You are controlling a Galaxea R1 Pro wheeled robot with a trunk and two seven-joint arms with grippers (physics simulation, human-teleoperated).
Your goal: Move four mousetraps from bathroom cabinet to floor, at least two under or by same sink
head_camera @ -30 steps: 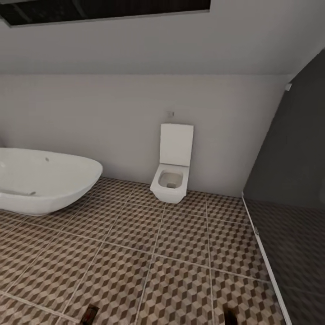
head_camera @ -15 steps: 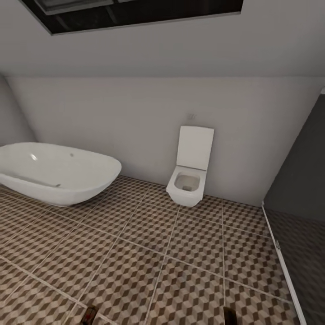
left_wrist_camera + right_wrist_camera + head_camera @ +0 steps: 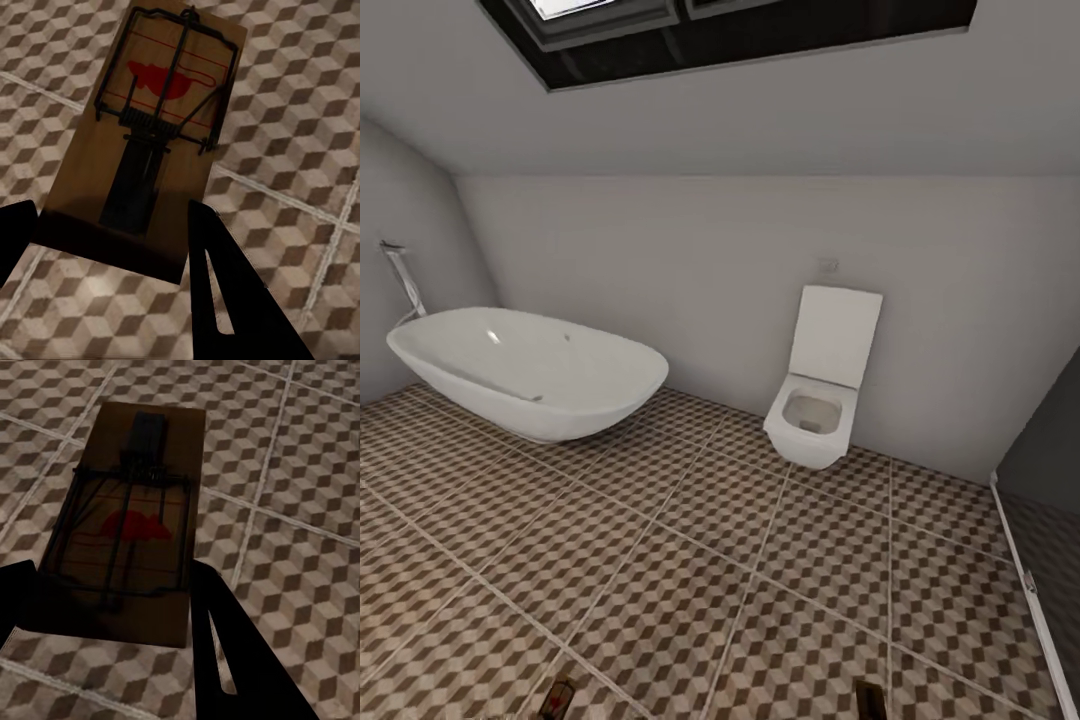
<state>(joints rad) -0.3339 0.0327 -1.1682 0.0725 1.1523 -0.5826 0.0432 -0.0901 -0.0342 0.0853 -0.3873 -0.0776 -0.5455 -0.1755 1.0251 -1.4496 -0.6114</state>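
Bathtub (image 3: 530, 370) and toilet (image 3: 822, 385) line the far wall; left gripper (image 3: 112, 232) and right gripper (image 3: 112, 600) each clamp a mousetrap (image 3: 154, 127) (image 3: 131, 521) above bathroom floor (image 3: 690, 560).

An oval white bathtub (image 3: 530, 372) with a chrome floor tap (image 3: 402, 280) at its far end, a wall-hung white toilet (image 3: 822, 395) with raised lid, a dark skylight (image 3: 740, 30) overhead and a dark glass partition (image 3: 1050, 470) all stand well ahead of the jaws.
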